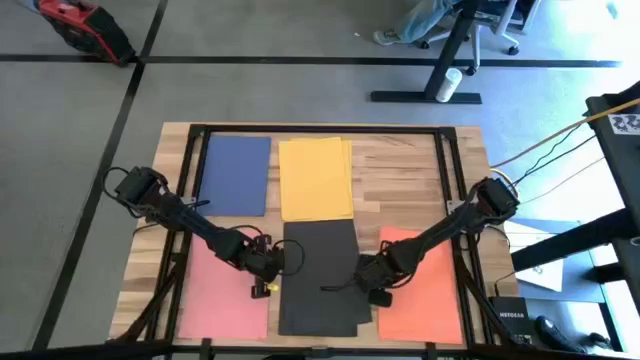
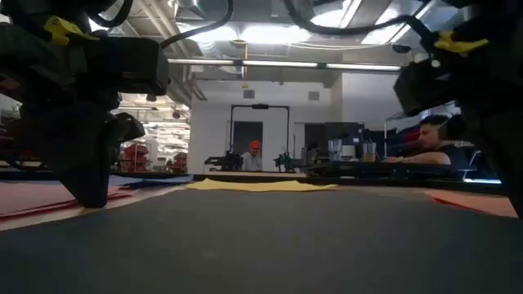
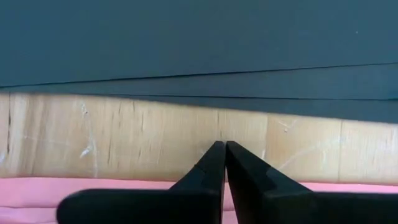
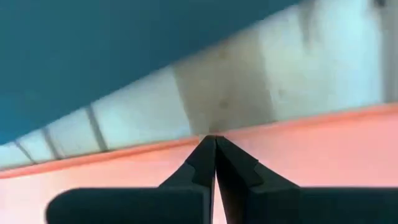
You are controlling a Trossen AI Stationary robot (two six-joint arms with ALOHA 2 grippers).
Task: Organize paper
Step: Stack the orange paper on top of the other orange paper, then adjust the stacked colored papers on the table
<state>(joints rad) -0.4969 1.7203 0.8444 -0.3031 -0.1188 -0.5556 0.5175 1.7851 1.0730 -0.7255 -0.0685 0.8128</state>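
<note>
On the wooden desk, the dark grey paper stack lies near centre, between the pink sheet and the orange sheet. The left end effector and right end effector are both clenched empty at its side edges. Blue and yellow sheets lie farther back.
</note>
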